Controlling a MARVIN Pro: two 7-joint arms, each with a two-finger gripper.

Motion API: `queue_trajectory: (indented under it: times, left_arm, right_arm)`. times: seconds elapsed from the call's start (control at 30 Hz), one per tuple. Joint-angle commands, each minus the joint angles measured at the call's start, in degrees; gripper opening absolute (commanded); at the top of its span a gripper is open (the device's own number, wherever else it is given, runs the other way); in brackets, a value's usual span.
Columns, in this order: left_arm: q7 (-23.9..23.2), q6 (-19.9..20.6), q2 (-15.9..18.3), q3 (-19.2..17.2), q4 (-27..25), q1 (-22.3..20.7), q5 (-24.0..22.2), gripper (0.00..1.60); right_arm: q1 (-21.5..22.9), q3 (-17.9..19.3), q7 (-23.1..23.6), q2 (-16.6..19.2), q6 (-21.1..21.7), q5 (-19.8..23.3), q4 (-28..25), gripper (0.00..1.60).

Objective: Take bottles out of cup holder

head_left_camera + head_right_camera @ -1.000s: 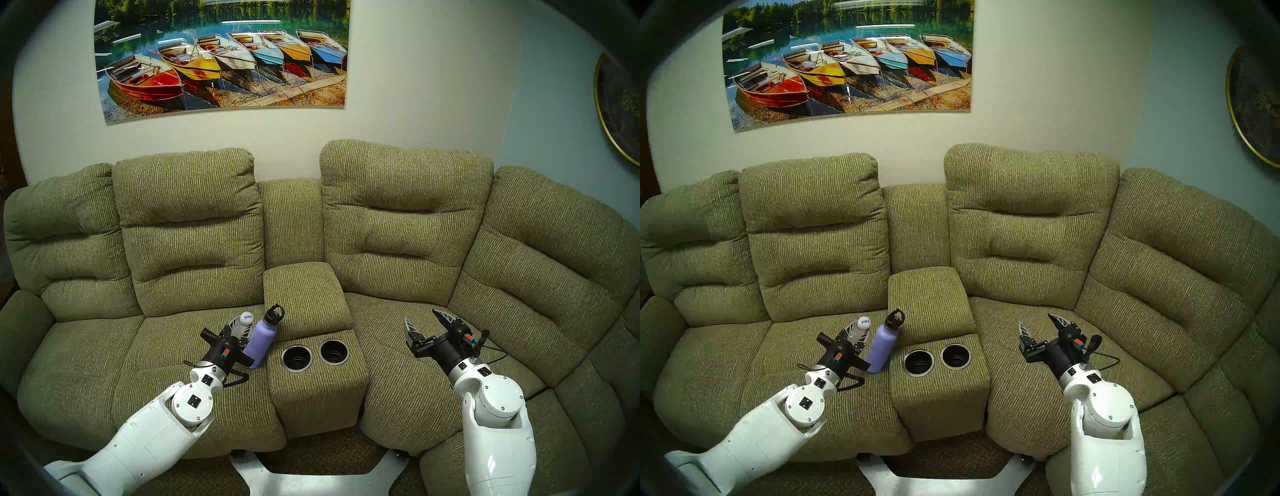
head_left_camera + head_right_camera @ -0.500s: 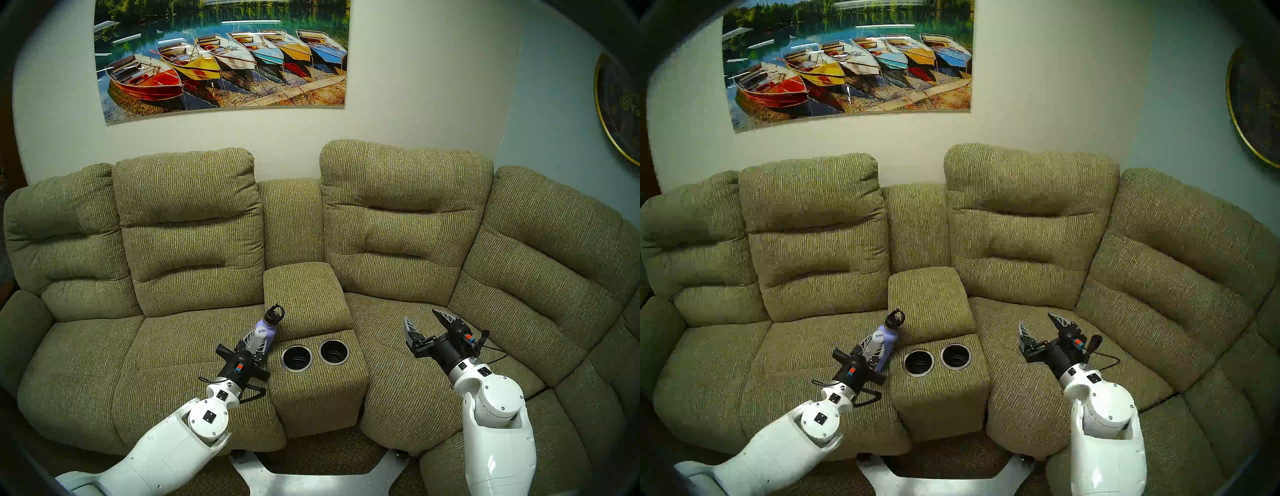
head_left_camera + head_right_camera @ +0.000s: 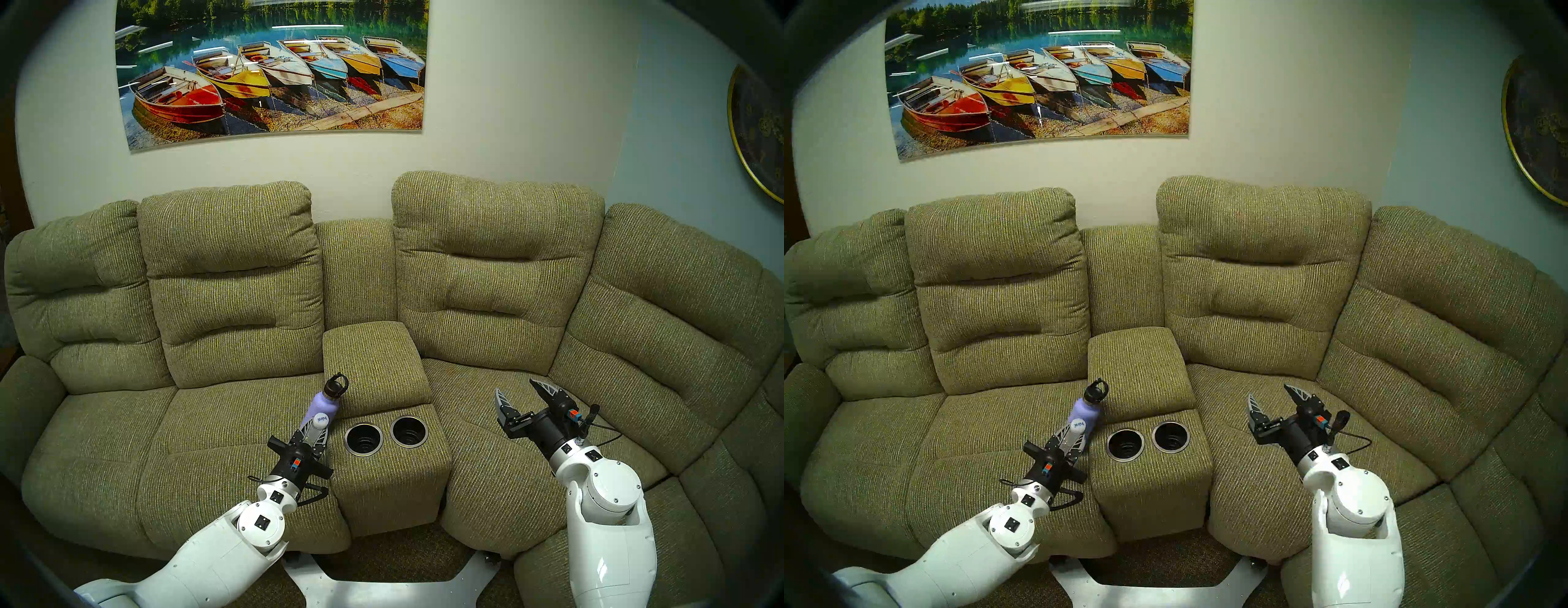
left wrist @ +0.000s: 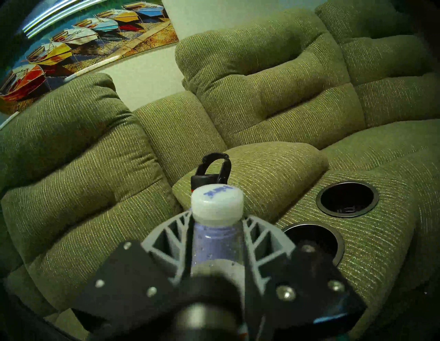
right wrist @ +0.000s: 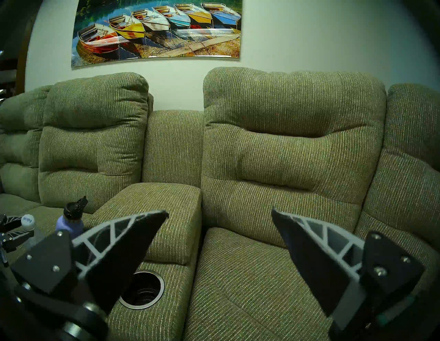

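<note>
My left gripper (image 3: pixel 315 434) is shut on the clear plastic bottle (image 4: pixel 217 247), whose white cap (image 3: pixel 321 420) sticks out past the fingers. It holds the bottle tilted over the left seat, just in front of the lavender flask (image 3: pixel 324 406) and close to the console's left side. The flask, with a black loop cap (image 4: pixel 214 169), stands on the seat and leans on the console. Both cup holder recesses (image 3: pixel 363 455) (image 3: pixel 409 446) hold nothing. My right gripper (image 3: pixel 514 385) is open and empty above the right seat; it also shows in the right wrist view (image 5: pixel 219 211).
The olive-green sofa's padded armrest lid (image 3: pixel 373 365) rises behind the cup holders. Seat cushions (image 3: pixel 106 446) (image 3: pixel 509 488) lie on either side of the console. The robot's metal base (image 3: pixel 390 590) sits at the sofa's foot.
My left gripper has carried the clear bottle rightward and toward me, from the flask's left side to just in front of it beside the console. The flask and right arm have not moved.
</note>
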Motion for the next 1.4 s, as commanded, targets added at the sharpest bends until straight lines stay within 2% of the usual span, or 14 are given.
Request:
queue_trajectory:
  times: [0.0,0.57,0.67,0.77,0.83,1.17,1.2,1.27,1.3,1.33,1.37]
  left_arm:
    - [3.51,3.37,-4.01,-0.22,1.43,-2.95,1.26,0.0]
    - [4.24,3.78,-7.51,0.65,7.36,-7.47,2.83,0.0]
    - [4.27,3.98,-8.75,1.06,9.72,-8.99,3.28,0.0]
    - [4.88,4.03,-9.34,1.42,11.0,-9.7,4.05,0.0]
    - [6.72,4.72,-10.06,2.63,13.4,-10.96,6.61,0.0]
    - [9.41,3.32,-11.23,4.1,17.44,-12.63,8.98,0.0]
    - [9.64,3.15,-11.34,4.19,17.76,-12.74,9.11,0.03]
    - [9.95,2.8,-11.5,4.28,18.23,-12.87,9.15,0.21]
    - [10.06,2.55,-11.6,4.23,18.4,-12.9,9.03,0.4]
    - [10.53,2.4,-11.7,4.26,18.59,-12.93,9.18,0.48]
    - [10.87,2.38,-11.74,4.35,18.72,-12.97,9.38,0.65]
  right_arm:
    - [0.18,0.14,-0.07,0.07,-0.13,0.02,-1.28,1.6]
    - [0.19,0.14,-0.06,0.07,-0.14,0.03,-1.27,1.6]
    - [0.19,0.14,-0.06,0.08,-0.14,0.03,-1.27,1.6]
    - [0.19,0.14,-0.06,0.08,-0.14,0.03,-1.27,1.6]
    - [0.2,0.14,-0.06,0.08,-0.15,0.03,-1.26,1.6]
    - [0.19,0.14,-0.07,0.07,-0.13,0.02,-1.28,1.6]
    - [0.19,0.14,-0.07,0.07,-0.13,0.02,-1.28,1.6]
    - [0.18,0.14,-0.07,0.07,-0.13,0.02,-1.29,1.6]
    - [0.18,0.14,-0.07,0.07,-0.13,0.02,-1.29,1.6]
    - [0.18,0.14,-0.07,0.07,-0.13,0.02,-1.29,1.6]
    - [0.18,0.14,-0.07,0.07,-0.12,0.02,-1.29,1.6]
